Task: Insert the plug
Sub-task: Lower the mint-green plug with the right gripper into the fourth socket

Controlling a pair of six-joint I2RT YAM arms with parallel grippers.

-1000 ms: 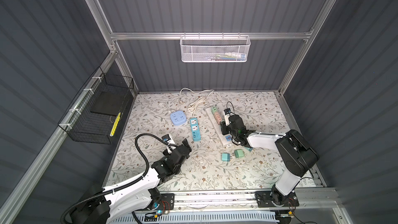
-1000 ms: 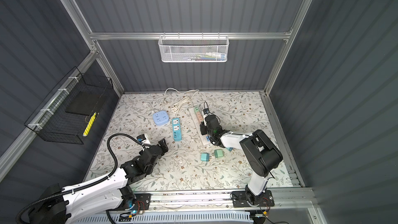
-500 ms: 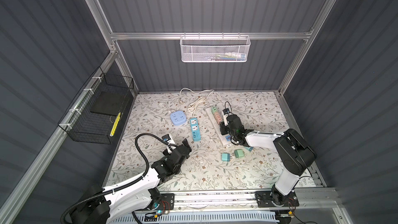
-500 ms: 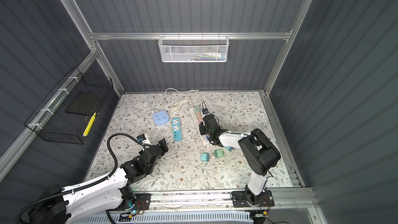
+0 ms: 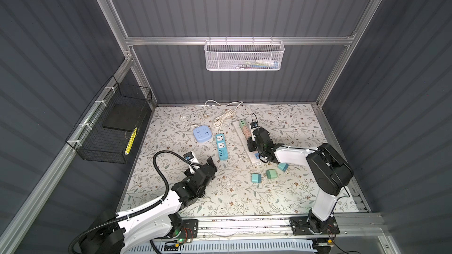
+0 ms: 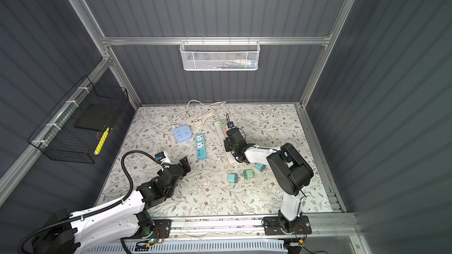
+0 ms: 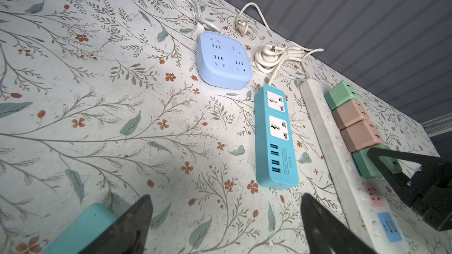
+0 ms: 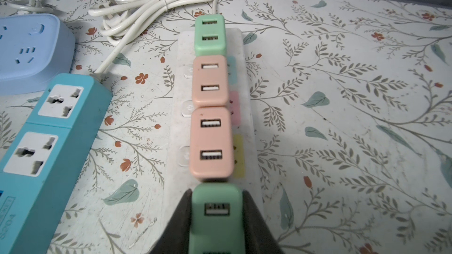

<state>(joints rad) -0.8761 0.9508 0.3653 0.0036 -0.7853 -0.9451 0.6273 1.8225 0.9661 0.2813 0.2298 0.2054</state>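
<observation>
Green plastic between black fingers: the right gripper (image 8: 216,193) is clamped on the green plug (image 8: 215,216), one finger pressed to each side. That plug sits over the white power strip (image 8: 178,128), next in a row of adapters standing on the strip. Just ahead of it come two pink adapters (image 8: 211,142), and a second green adapter (image 8: 210,35) stands at the strip's cord end. Whether the held plug is fully seated in its socket, I cannot tell from here.

Over to the left gripper (image 7: 226,196): fingers spread wide, nothing between them, poised over the floral worktop (image 5: 232,199) well apart from the white strip. A teal power strip (image 7: 276,142) lies beside the white strip on the left gripper's side, with a pale blue square socket block (image 7: 223,62) just beyond it. In a top view, three loose teal and green adapters (image 5: 270,174) lie on the worktop near the white strip's free end.
</observation>
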